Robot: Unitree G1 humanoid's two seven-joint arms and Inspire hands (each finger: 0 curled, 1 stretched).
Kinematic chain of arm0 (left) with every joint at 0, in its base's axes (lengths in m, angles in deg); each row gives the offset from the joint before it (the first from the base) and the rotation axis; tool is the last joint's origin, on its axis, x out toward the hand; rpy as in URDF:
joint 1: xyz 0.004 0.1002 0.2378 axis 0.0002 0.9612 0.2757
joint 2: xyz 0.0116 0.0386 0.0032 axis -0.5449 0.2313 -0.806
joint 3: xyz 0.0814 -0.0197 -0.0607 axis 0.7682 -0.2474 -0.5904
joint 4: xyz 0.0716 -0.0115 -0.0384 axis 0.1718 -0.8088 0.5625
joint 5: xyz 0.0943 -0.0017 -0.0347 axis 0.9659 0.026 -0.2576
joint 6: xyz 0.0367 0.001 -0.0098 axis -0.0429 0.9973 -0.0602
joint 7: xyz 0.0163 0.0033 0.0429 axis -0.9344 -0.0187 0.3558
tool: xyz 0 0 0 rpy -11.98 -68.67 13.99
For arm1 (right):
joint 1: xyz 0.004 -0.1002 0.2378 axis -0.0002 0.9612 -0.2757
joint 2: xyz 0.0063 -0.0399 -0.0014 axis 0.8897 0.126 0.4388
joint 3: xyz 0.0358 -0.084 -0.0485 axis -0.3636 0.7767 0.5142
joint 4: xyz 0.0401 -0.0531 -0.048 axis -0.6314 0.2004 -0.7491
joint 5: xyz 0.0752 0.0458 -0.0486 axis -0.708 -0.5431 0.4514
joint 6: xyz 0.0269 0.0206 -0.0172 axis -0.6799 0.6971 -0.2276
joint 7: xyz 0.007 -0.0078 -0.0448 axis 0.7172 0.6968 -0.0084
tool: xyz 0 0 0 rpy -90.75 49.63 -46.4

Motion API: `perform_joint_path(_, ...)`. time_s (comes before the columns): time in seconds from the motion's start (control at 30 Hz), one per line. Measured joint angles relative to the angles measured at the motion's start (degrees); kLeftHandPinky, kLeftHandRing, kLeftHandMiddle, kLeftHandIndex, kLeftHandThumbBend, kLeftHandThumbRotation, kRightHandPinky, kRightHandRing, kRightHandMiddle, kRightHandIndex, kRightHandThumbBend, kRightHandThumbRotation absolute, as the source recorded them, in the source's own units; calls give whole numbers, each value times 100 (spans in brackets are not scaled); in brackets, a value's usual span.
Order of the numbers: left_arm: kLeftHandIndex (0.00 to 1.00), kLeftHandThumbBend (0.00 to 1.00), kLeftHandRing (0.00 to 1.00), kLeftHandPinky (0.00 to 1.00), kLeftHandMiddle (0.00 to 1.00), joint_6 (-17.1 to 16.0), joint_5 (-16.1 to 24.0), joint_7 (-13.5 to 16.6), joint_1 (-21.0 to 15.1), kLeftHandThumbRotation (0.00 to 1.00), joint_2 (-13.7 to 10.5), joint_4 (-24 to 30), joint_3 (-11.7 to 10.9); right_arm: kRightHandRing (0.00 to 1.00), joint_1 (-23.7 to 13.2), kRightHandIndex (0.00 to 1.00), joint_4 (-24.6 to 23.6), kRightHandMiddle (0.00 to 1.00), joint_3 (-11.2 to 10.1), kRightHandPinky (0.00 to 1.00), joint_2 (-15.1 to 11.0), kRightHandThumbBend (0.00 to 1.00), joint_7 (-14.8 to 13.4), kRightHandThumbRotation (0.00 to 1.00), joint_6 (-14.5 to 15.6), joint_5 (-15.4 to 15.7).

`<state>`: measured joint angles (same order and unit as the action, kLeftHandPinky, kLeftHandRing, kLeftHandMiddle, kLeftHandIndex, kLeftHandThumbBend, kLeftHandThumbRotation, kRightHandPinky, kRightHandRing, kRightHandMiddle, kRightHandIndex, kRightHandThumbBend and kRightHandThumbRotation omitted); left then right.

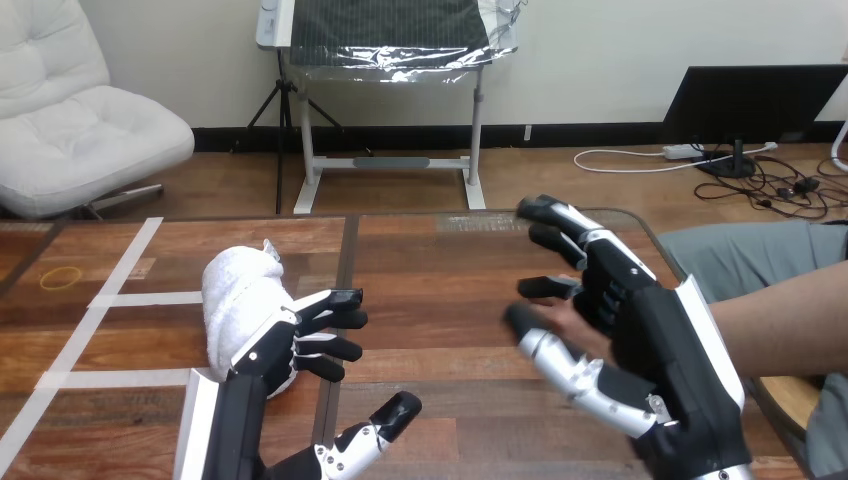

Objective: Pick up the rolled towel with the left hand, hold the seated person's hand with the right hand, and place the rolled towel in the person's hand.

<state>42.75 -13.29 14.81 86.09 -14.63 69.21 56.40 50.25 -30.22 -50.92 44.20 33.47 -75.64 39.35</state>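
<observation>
The white rolled towel (240,292) lies on the wooden table (440,290) at the left. My left hand (262,358) hovers just right of it, above the table. Its fingers (335,322) reach straight to the right, away from the towel, and its thumb (385,420) is spread low, so this hand is open. The person's forearm (785,320) comes in from the right. The person's hand (568,320) shows partly between my right hand's thumb and fingers. My right hand (650,335) hovers over it, open with fingers spread. I cannot tell whether they touch.
White tape lines (125,298) cross the table's left part, with a small yellow ring mark (60,277) beside them. A dark seam (345,262) runs down the tabletop between the two hands. The table's right edge (670,255) lies close to the person.
</observation>
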Motion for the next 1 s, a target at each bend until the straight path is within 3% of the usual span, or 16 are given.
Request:
perform_joint_path(0.17, 70, 72, 59, 50, 68, 0, -70, -47, 7, 29, -2, -9, -3, 94, 16, 94, 0, 96, 31, 83, 180, 16, 106, 72, 314, -778)
perform_joint_path(0.27, 70, 72, 59, 50, 68, -13, -135, -87, 4, 28, 0, -20, -3, 94, 16, 94, -4, 97, 30, 84, 279, 17, 161, 81, 520, -1257)
perform_joint_path(0.4, 70, 72, 58, 50, 68, -64, -219, -133, 1, 28, 1, -38, -6, 94, 16, 94, -21, 97, 14, 85, 410, 17, 154, 85, 765, -1680)
perform_joint_path(0.7, 70, 71, 58, 50, 68, -158, -270, -190, -3, 27, 1, -43, -19, 95, 13, 96, -116, 98, 7, 82, 417, 18, 128, 88, 1122, -2081)
perform_joint_path(1.0, 69, 72, 58, 50, 67, -159, -364, -288, -3, 27, 2, -42, -14, 94, 11, 96, -233, 98, -8, 77, 417, 17, 124, 87, 1202, -2176)
